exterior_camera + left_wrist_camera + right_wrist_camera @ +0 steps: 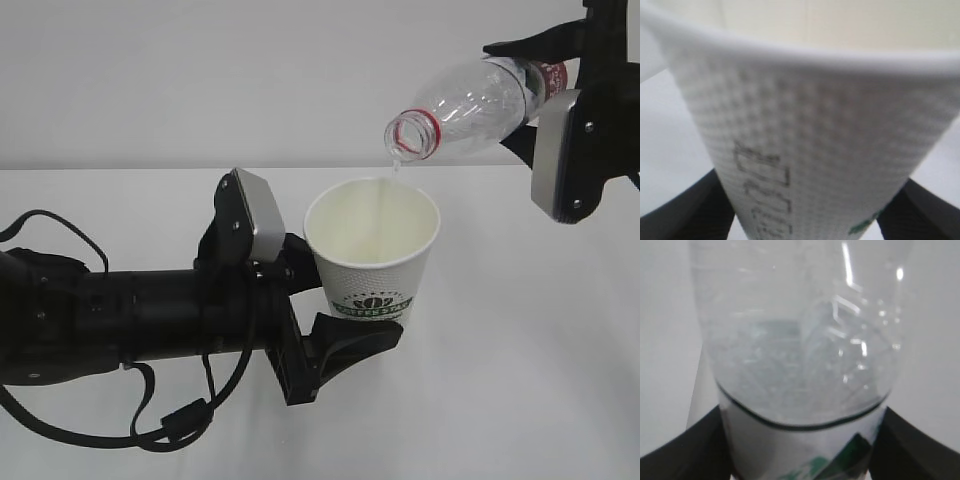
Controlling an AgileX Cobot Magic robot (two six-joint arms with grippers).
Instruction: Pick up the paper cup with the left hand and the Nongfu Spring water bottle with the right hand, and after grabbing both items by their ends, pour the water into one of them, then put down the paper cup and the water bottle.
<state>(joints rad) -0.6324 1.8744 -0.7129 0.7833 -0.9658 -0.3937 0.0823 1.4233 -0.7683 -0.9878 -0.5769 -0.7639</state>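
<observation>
while tilted, one bottle [470, 105] (one cup [372, 262])

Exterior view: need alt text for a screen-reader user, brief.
A clear water bottle, tilted mouth-down in the right pincer, pours a thin stream of water into a white paper cup held upright by the left pincer. Both are held above a plain white table.

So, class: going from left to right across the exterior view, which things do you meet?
Left hand → paper cup → Nongfu Spring water bottle, tipped and pouring a thin stream → right hand.
</observation>
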